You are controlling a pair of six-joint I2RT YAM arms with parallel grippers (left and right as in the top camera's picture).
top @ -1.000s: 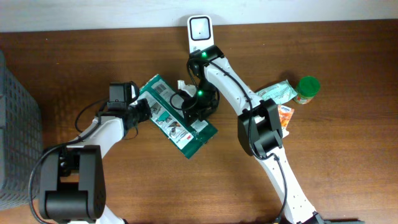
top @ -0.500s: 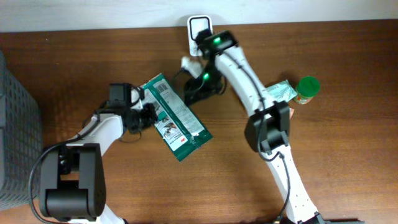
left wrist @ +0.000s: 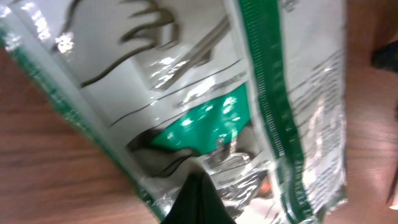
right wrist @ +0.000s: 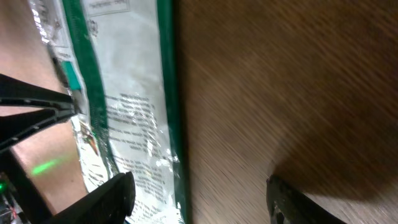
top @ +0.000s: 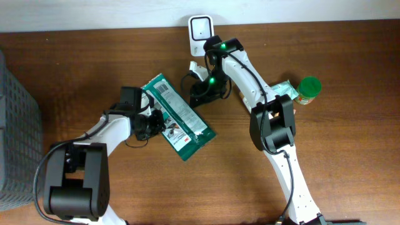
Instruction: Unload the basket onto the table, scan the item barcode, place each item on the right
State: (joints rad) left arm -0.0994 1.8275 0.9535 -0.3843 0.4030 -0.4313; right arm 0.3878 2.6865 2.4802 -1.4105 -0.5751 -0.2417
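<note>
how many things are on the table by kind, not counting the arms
packets: 3, the green and white packet, the pale green packet and the orange and white packet
green-lidded jar: 1
white scanner: 1
grey basket at the left edge: 1
total: 6

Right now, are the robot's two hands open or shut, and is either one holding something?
Left gripper: shut, holding nothing, its tips against the green and white packet.
Right gripper: jaws open, holding nothing.
</note>
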